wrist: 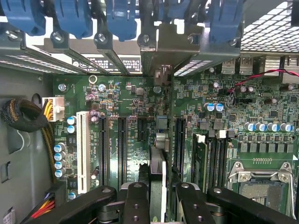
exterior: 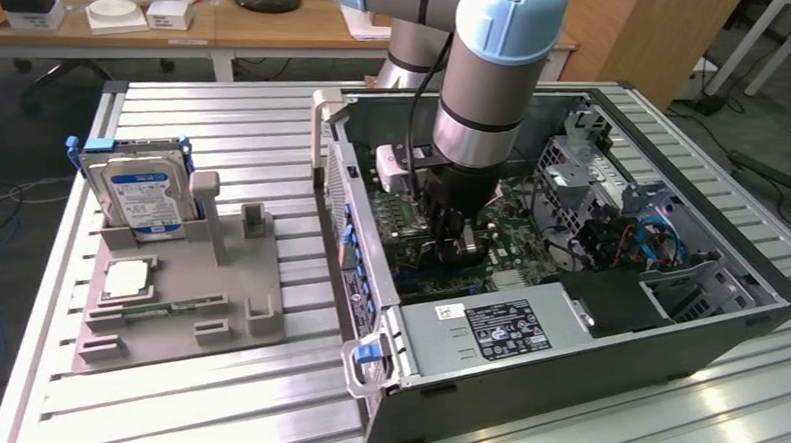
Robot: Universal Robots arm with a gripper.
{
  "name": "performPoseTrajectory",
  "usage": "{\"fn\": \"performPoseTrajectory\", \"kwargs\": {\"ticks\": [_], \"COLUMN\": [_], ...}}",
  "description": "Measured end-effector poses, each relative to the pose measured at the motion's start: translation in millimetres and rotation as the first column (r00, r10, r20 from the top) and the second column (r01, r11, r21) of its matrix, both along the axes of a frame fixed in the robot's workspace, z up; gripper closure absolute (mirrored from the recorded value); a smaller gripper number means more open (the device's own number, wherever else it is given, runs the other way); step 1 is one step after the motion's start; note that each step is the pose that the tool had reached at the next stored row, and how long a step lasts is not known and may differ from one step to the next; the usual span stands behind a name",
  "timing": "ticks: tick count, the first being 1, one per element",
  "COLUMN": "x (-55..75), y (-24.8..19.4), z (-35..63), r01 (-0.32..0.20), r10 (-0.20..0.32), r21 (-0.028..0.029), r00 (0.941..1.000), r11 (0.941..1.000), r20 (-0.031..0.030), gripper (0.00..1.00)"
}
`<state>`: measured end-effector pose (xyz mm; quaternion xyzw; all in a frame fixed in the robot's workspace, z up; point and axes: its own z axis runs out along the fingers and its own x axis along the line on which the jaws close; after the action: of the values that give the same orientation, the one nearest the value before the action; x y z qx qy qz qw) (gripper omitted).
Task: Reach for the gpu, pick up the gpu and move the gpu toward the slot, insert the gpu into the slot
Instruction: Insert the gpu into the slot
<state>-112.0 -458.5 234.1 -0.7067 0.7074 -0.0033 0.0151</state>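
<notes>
The gripper [wrist: 158,196] is down inside the open computer case [exterior: 711,325], clenched on the gpu [wrist: 158,182], which stands edge-on between its fingers [wrist: 135,200]; the card's metal bracket [wrist: 161,49] reaches the case's rear wall; directly under the card lies the motherboard [wrist: 131,93], and the card's long axis runs parallel to the connector strips there; I cannot tell whether it is seated

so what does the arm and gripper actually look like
The arm is a silver-grey metal tube with light blue joint caps and a black band, with a black cable running alongside it. The gripper is black, with jointed linkage fingers studded with bolts.
</notes>
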Motion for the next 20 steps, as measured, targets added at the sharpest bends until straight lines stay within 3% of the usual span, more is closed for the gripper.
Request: {"fn": "performPoseTrajectory", "kwargs": {"ticks": [20], "x": [0.0], "y": [0.0], "z": [-3.9], "r01": [0.0], "r10": [0.0], "r21": [0.0], "r00": [1.0], "r11": [1.0], "r20": [-0.0005], "gripper": [0.73]}}
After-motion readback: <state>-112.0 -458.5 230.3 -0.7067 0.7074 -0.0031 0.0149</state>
